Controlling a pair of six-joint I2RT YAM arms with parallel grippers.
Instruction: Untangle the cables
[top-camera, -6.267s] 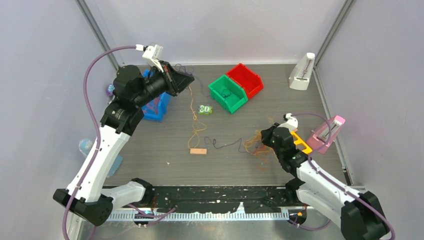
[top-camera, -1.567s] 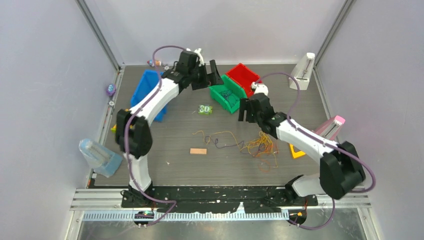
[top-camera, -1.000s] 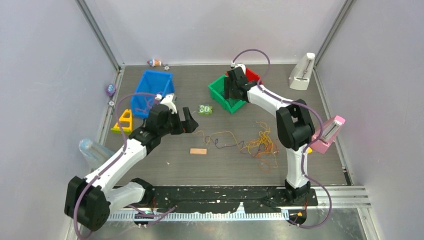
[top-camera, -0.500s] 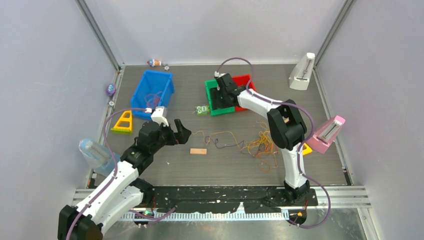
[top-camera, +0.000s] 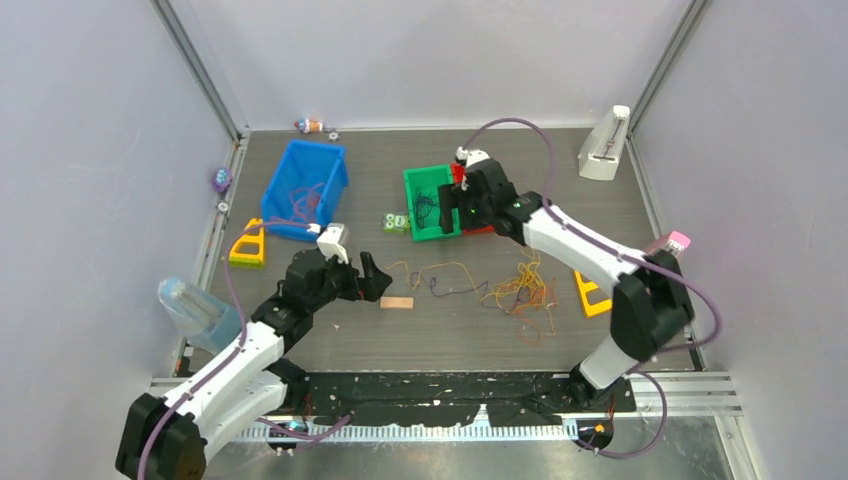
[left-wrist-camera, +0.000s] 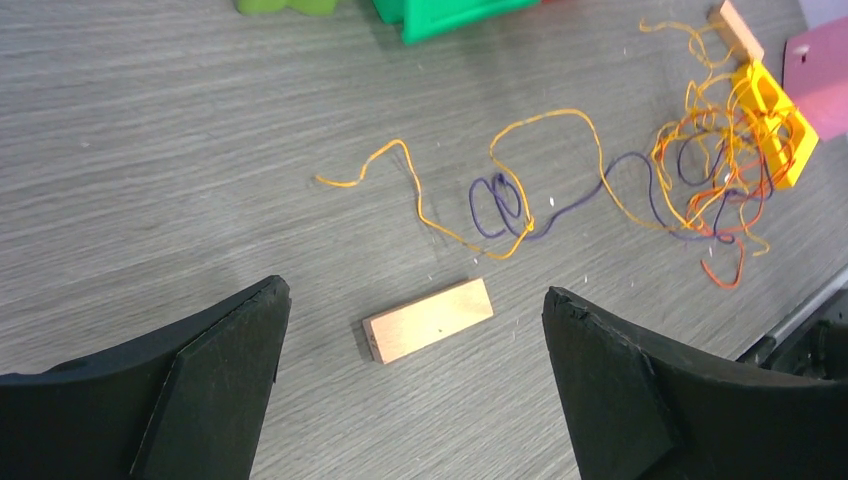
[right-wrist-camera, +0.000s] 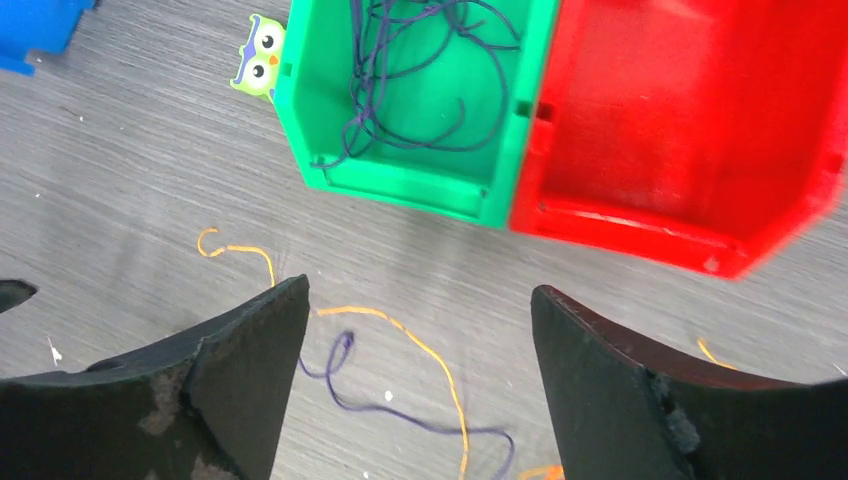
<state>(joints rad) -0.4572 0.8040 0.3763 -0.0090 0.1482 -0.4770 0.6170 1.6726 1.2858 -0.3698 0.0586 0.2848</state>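
Note:
The cables lie mid-table: a tangle (top-camera: 522, 291) of orange, yellow, red and purple strands, with an orange strand (top-camera: 440, 267) and a purple strand (top-camera: 452, 291) trailing left. The left wrist view shows the tangle (left-wrist-camera: 722, 172) at the right, and the orange strand (left-wrist-camera: 452, 192) crossing the purple strand (left-wrist-camera: 508, 203). My left gripper (top-camera: 362, 280) (left-wrist-camera: 415, 295) hangs open over a wooden block (left-wrist-camera: 428, 320), holding nothing. My right gripper (top-camera: 448, 206) (right-wrist-camera: 420, 297) is open and empty above the strands, by the green bin (right-wrist-camera: 400, 178), which holds purple cables (right-wrist-camera: 410, 60).
A red bin (right-wrist-camera: 680, 130) adjoins the green bin (top-camera: 424, 207). A blue bin (top-camera: 305, 188) with strands sits back left. Also here: an owl toy (top-camera: 397, 222), yellow triangle (top-camera: 248, 245), yellow piece (top-camera: 590, 296), pink metronome (top-camera: 668, 243), white metronome (top-camera: 603, 146), and a plastic bottle (top-camera: 193, 308).
The right gripper moved toward the bins and its jaws widened; the green bin shifted left. The left gripper came down to the wooden block.

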